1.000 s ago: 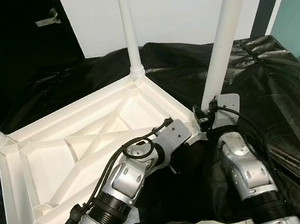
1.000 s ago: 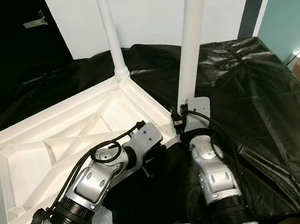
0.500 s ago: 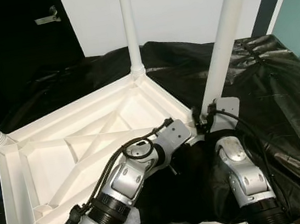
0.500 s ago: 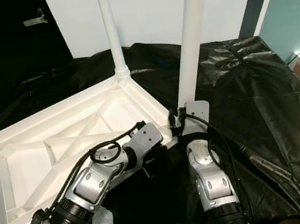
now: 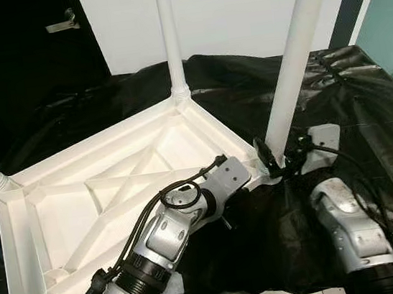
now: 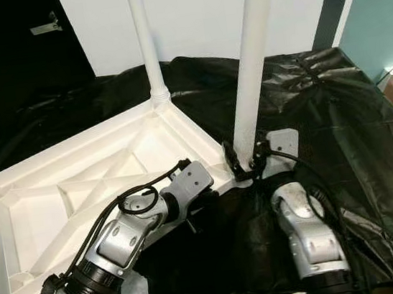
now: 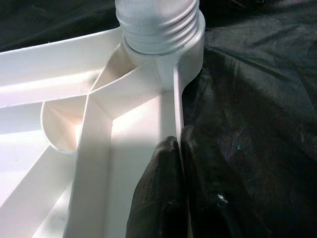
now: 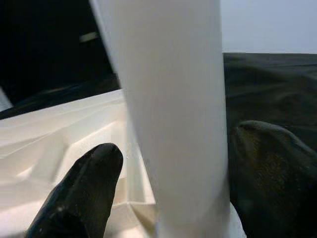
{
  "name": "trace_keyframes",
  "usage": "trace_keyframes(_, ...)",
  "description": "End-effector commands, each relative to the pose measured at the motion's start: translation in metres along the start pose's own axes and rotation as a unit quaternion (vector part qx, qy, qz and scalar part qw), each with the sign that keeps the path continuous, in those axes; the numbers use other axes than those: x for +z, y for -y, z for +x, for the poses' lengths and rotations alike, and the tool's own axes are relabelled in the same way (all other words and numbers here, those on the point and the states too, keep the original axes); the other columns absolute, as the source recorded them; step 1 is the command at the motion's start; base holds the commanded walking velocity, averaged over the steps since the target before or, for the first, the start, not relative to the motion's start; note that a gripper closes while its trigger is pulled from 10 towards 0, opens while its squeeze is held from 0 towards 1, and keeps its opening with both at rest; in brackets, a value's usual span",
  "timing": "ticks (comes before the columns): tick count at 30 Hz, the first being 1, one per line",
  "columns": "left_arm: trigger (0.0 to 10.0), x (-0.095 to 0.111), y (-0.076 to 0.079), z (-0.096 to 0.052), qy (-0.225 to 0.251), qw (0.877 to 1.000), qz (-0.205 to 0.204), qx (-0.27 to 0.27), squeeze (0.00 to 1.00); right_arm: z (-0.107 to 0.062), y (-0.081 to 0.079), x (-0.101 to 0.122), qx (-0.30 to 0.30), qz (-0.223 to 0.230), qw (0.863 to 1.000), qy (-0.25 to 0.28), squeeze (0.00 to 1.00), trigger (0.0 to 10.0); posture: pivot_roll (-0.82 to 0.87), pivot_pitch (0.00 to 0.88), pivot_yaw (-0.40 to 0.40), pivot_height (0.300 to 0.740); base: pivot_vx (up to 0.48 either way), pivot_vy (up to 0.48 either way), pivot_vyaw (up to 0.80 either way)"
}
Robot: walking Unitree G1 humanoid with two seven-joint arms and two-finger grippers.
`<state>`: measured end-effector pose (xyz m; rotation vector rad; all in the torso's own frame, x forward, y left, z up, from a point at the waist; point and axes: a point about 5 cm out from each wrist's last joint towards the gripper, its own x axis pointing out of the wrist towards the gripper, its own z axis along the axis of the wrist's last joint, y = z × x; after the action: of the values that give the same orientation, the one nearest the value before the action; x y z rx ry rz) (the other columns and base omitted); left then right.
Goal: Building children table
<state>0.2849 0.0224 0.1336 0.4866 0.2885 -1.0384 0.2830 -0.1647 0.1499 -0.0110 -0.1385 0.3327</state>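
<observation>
Right gripper [image 8: 168,163] straddles leg [image 5: 294,61] — left gripper [image 7: 181,148] pinches tabletop rim [image 7: 176,109].

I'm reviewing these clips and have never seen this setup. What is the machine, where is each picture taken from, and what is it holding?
A humanoid robot is assembling a white table top that lies upside down on black sheeting. The two wide pictures come from its head, the two close ones from its wrists. The left gripper pinches the table's rim near a corner socket. The right gripper straddles the near leg standing in that socket, one finger on either side. Another leg stands at the far corner.
</observation>
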Motion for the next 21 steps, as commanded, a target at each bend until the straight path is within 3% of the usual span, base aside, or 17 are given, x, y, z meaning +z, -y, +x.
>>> trace_keyframes(1,10.0,0.004,-0.005,-0.001,0.005,1.000,0.007,0.015,0.00,-0.001,0.011,-0.004,0.022,0.003,1.000,-0.017,0.00,10.0,-0.07,0.000,0.003,0.740,0.000,0.000,0.00)
trace_keyframes(7,10.0,0.005,-0.005,0.000,0.006,1.000,0.012,0.013,0.00,0.011,0.024,0.000,0.112,-0.039,0.992,-0.040,0.00,10.0,-0.07,0.000,0.001,0.740,0.000,0.000,0.00)
trace_keyframes(11,10.0,0.006,-0.003,0.001,0.007,1.000,0.014,0.010,0.00,0.024,0.027,0.003,0.149,-0.042,0.987,-0.043,0.00,10.0,-0.06,0.000,-0.008,0.740,0.000,0.000,0.00)
trace_keyframes(16,10.0,0.008,-0.002,0.004,0.011,1.000,0.009,0.012,0.00,0.038,0.018,0.002,0.203,-0.062,0.976,-0.050,0.00,10.0,-0.06,0.000,-0.012,0.740,0.000,0.000,0.00)
trace_keyframes(17,10.0,0.008,-0.001,0.005,0.012,1.000,0.009,0.012,0.00,0.040,0.013,0.001,0.219,-0.061,0.972,-0.051,0.00,8.4,-0.06,0.000,-0.012,0.740,0.000,0.000,0.00)
trace_keyframes(18,10.0,0.008,-0.001,0.005,0.012,1.000,0.009,0.011,0.00,0.042,0.010,0.000,0.230,-0.060,0.970,-0.052,0.00,2.4,-0.06,0.000,-0.012,0.740,0.000,0.000,0.00)
trace_keyframes(20,10.0,0.008,0.000,0.005,0.012,1.000,0.008,0.010,0.00,0.043,0.008,-0.002,0.241,-0.063,0.967,-0.056,0.00,1.9,-0.06,0.000,-0.013,0.740,0.000,0.000,0.00)
trace_keyframes(21,10.0,0.007,0.000,0.006,0.011,1.000,0.007,0.009,0.00,0.043,0.007,-0.005,0.246,-0.066,0.965,-0.061,0.00,0.0,-0.05,0.000,-0.011,0.740,0.000,0.000,0.00)
